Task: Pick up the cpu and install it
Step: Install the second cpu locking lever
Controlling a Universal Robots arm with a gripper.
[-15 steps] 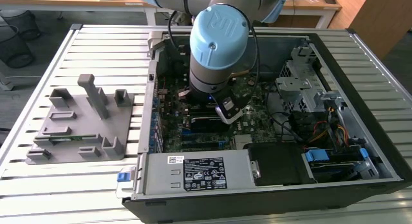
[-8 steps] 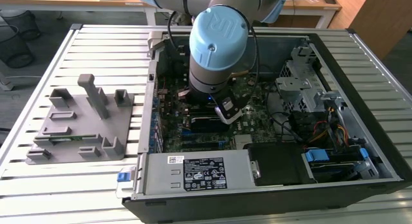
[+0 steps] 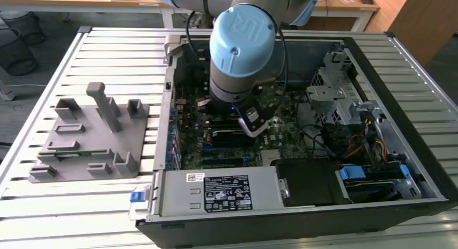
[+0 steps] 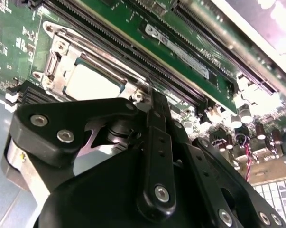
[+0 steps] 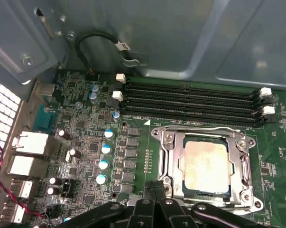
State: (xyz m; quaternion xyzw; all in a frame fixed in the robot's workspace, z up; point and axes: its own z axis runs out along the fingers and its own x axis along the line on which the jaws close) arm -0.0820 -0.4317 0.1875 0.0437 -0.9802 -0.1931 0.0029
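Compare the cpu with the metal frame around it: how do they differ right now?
The cpu is a flat, solid square with a dull silvery top; the socket frame is an open rectangular metal border with screws at its corners. The cpu lies inside and below; the frame surrounds it. Both sit on the green motherboard, just beyond the gripper.

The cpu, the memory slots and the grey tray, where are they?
cpu [image 5: 205, 165]: first wrist view, middle of its shiny top.
memory slots [image 5: 190, 102]: first wrist view, along the black rows.
grey tray [image 3: 79, 152]: exterior view, its flat base.
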